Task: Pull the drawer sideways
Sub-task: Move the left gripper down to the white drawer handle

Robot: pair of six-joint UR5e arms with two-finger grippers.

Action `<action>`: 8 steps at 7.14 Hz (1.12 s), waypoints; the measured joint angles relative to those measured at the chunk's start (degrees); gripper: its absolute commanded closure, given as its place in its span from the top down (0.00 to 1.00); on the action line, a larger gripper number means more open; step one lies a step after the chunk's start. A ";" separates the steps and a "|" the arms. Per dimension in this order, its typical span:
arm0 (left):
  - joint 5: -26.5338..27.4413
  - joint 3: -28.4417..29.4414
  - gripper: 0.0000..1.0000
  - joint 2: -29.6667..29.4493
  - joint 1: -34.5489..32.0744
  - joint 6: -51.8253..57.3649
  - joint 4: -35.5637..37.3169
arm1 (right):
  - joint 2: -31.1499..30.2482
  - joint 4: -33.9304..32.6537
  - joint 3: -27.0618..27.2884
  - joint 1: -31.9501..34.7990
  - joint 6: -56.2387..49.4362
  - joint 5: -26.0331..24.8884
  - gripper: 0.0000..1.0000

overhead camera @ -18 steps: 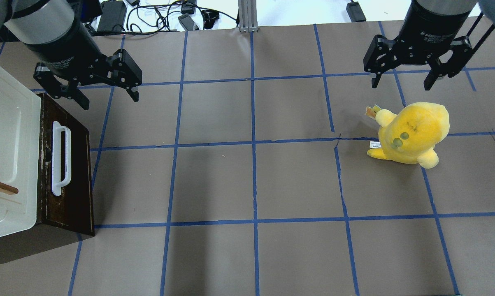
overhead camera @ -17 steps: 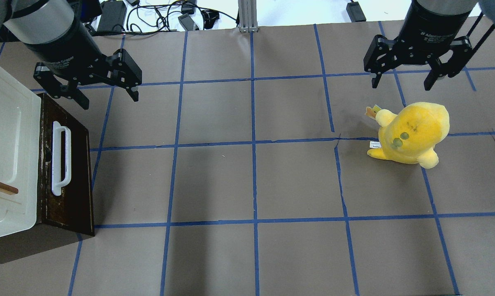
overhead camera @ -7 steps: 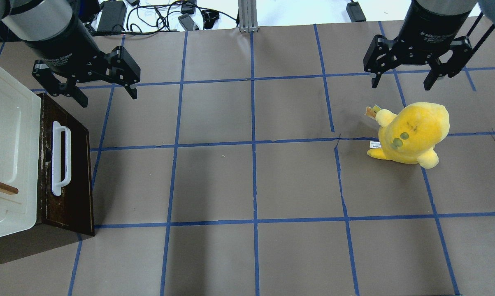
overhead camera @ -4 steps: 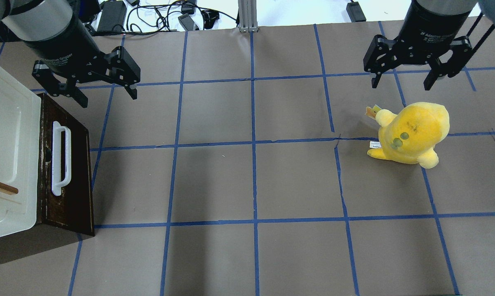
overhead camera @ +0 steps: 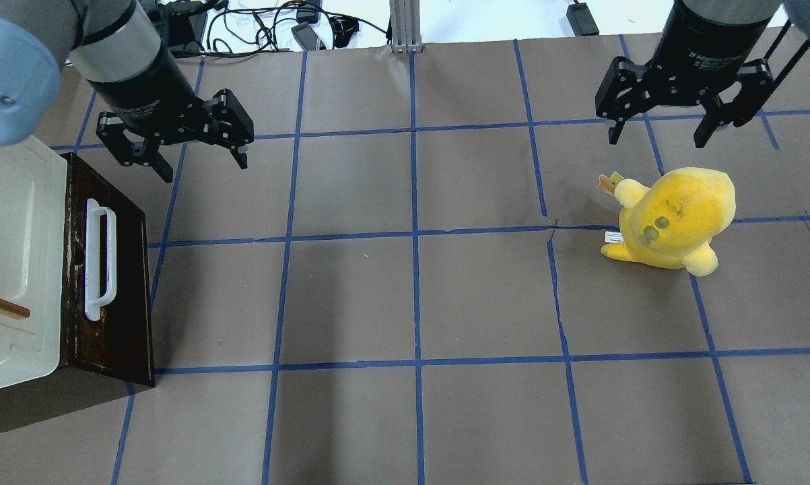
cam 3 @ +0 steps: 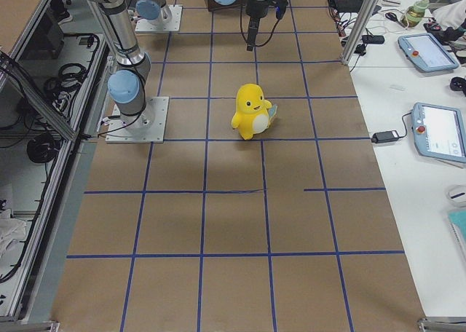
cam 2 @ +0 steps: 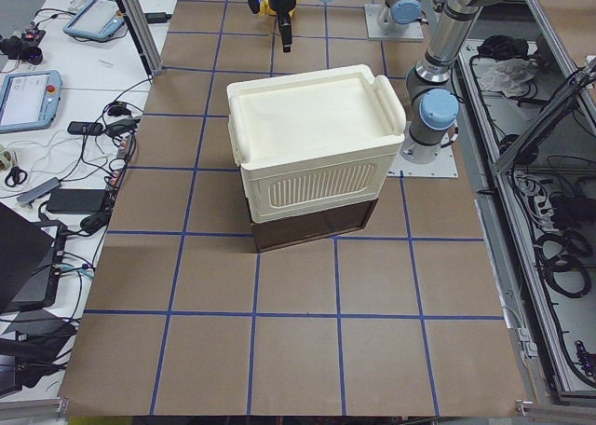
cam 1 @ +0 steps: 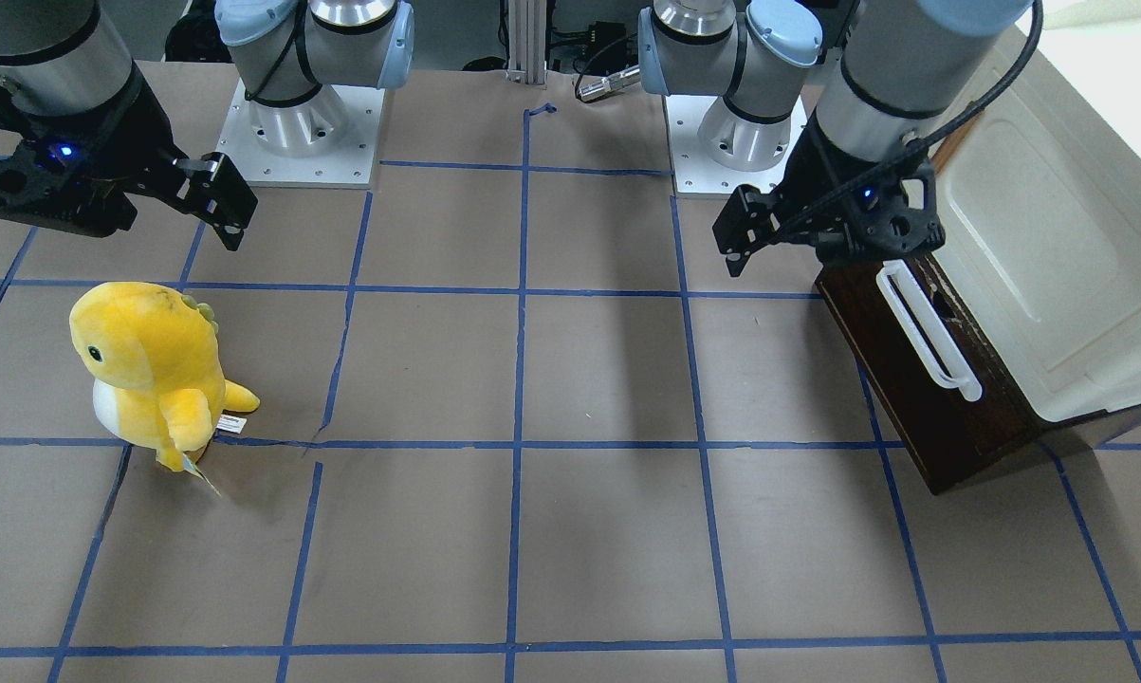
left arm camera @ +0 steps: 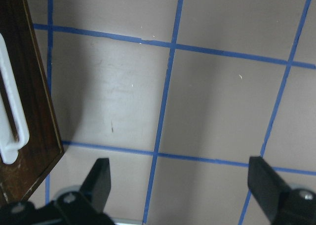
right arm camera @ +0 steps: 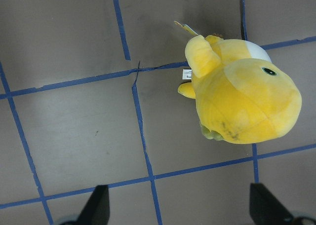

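Since the left gripper (overhead camera: pixel 204 168) hangs wide open and empty near the drawer (overhead camera: pixel 127 283), at the left edge of the tabletop (overhead camera: pixel 411 296), it may miss the thin handle (overhead camera: pixel 99 259). Then a finger could bump the box (overhead camera: pixel 14 236) and push it.

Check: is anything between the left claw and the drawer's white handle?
Nothing visible. The open left claw hangs past the far end of the handle, over bare table; the yellow plush sits by the right claw.
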 measured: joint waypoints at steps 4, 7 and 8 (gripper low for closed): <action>15.35 -6.37 1.00 -8.98 -2.72 -3.99 5.24 | 0.00 0.02 0.00 0.05 0.00 0.00 1.00; 33.42 -7.89 1.00 -14.01 -6.37 -6.42 4.30 | 0.00 0.03 0.00 0.03 0.00 0.00 1.00; 40.13 -8.33 1.00 -14.85 -6.60 -6.38 2.21 | 0.00 0.01 0.00 0.04 0.00 0.00 1.00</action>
